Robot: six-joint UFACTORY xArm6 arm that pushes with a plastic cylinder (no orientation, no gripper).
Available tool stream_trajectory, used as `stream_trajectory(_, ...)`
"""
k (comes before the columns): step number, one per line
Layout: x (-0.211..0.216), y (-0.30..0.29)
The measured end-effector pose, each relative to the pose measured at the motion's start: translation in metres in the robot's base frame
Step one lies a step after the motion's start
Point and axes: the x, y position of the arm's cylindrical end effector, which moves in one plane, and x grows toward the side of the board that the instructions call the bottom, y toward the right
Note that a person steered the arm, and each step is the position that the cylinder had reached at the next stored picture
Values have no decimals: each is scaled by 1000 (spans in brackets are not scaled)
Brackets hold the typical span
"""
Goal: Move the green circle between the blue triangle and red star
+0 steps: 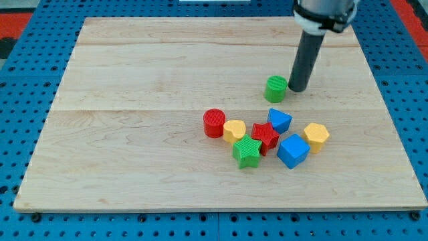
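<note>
The green circle [275,88] stands on the wooden board, above the cluster of blocks. My tip [297,88] is just to its right, touching or almost touching it. The blue triangle [279,120] lies below the green circle. The red star [265,136] sits just below-left of the blue triangle, touching it or nearly so.
A red cylinder [214,123], a yellow heart-like block [235,130], a green star [247,151], a blue cube [292,150] and a yellow hexagon-like block [315,136] crowd around the red star. The board [134,134] lies on a blue pegboard.
</note>
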Motion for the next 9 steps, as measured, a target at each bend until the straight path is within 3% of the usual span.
stream_trajectory(5,38,-178)
stream_trajectory(7,59,-101)
stream_trajectory(9,104,-84)
